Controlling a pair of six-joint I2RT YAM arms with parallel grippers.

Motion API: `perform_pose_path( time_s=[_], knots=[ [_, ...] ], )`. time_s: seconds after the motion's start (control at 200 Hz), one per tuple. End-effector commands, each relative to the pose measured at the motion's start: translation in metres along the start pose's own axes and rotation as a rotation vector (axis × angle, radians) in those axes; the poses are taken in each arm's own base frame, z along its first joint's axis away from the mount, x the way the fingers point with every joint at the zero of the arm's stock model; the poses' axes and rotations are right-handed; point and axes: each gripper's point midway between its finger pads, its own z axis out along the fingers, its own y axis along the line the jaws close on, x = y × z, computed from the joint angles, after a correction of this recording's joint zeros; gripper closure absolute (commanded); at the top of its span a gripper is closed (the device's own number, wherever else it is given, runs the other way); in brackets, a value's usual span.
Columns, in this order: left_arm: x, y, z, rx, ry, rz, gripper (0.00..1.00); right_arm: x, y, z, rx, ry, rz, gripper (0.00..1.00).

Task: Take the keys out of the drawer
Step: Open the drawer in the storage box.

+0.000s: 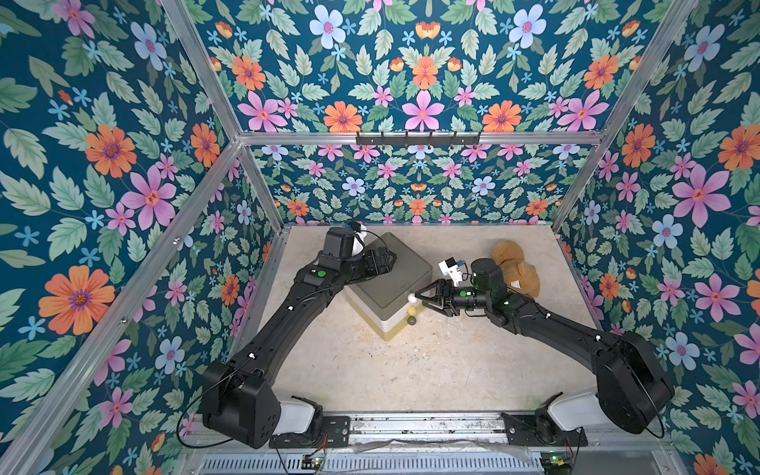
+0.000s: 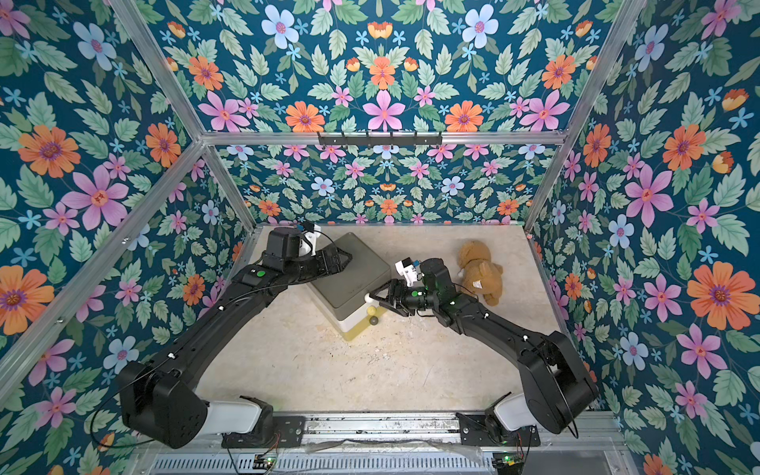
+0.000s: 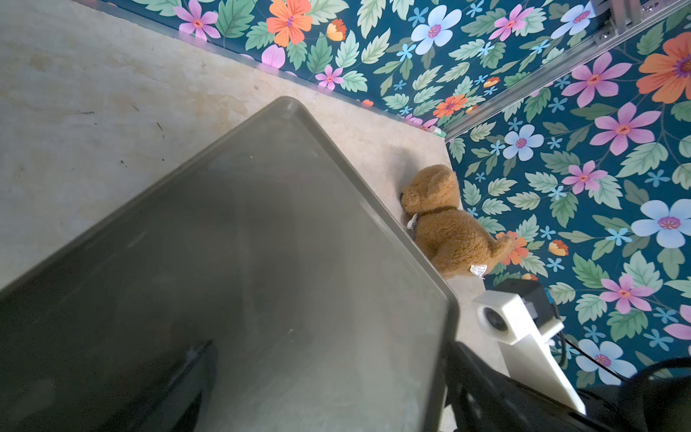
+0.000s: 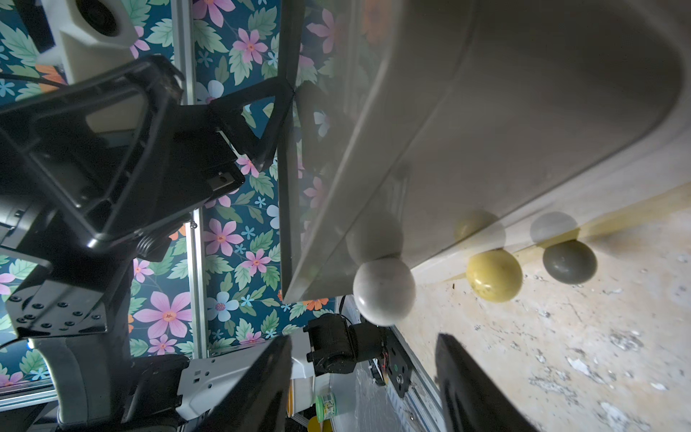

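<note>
The keys are hidden. The small drawer unit (image 1: 397,273) stands at the middle back with all three drawers shut. Its front carries a white knob (image 4: 384,290), a yellow knob (image 4: 493,275) and a grey knob (image 4: 569,262). My right gripper (image 4: 364,336) is open just in front of the white knob (image 1: 412,300), with its fingers either side and not touching it. My left gripper (image 1: 388,260) rests open on the unit's grey top (image 3: 299,262), and two blurred fingers show in the left wrist view.
A brown plush bear (image 1: 516,267) lies to the right of the unit, behind my right arm, near the right wall. Flowered walls close in the beige table (image 1: 411,370) on three sides. A black hook rail (image 1: 417,139) hangs on the back wall.
</note>
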Motion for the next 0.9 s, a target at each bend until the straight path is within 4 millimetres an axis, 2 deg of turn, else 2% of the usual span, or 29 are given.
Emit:
perform_pose_path(
  time_s=[0.0, 0.2, 0.38, 0.64, 0.895],
  knots=[
    [0.003, 0.004, 0.002, -0.019, 0.013, -0.012, 0.01, -0.005, 0.006, 0.001, -0.02, -0.016, -0.022, 0.37],
    [0.001, 0.004, -0.002, -0.027, 0.009, -0.006, 0.01, -0.003, 0.004, 0.006, -0.036, -0.007, -0.007, 0.43],
    [0.002, 0.005, -0.003, -0.031, 0.006, -0.004, 0.01, 0.009, 0.007, 0.014, -0.041, 0.027, -0.013, 0.44],
    [0.008, 0.009, -0.005, -0.04, 0.016, -0.006, 0.01, 0.004, 0.005, 0.019, -0.047, 0.019, -0.006, 0.44],
    [0.009, 0.009, -0.006, -0.039, 0.011, -0.005, 0.01, 0.001, 0.001, 0.024, -0.042, 0.011, 0.016, 0.53]
  ],
)
